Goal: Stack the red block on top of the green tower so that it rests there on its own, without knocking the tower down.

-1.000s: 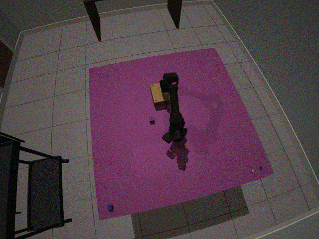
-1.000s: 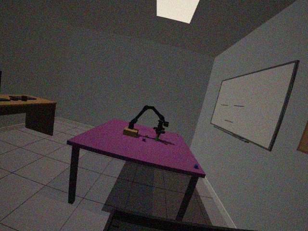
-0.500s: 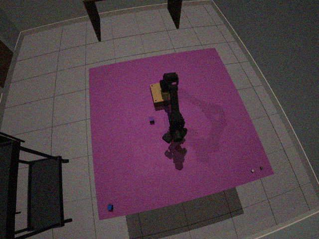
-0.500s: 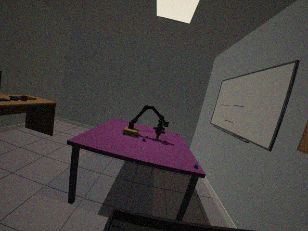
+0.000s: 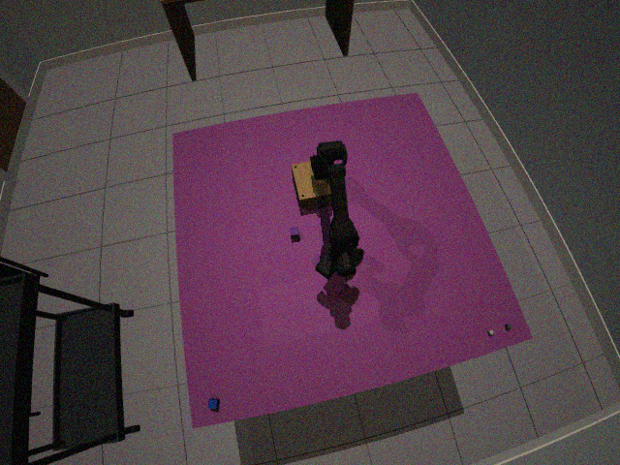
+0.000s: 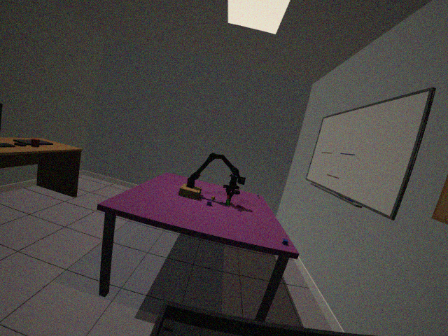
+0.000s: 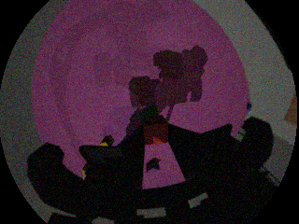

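With the gripper (image 6: 229, 195) (image 7: 153, 126) closed on the block (image 6: 228, 196) (image 7: 156, 133) over the tower (image 6: 228, 202) (image 7: 150, 112), it should settle it squarely, then open gently and rise straight.

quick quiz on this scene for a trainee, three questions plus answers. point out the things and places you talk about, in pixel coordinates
1. Which block is between the fingers of the hand (image 5: 340, 270) (image 6: 229, 194) (image 7: 155, 132)?
a) blue
b) red
c) yellow
2. True or false: the blue block (image 5: 213, 403) (image 6: 285, 241) (image 7: 249, 106) lies near a corner of the table (image 5: 225, 200) (image 6: 173, 213) (image 7: 84, 70).
3. Fill in: the tower (image 6: 228, 202) (image 7: 150, 112) below the hand is ____.

Key: 1 b; 2 true; 3 green
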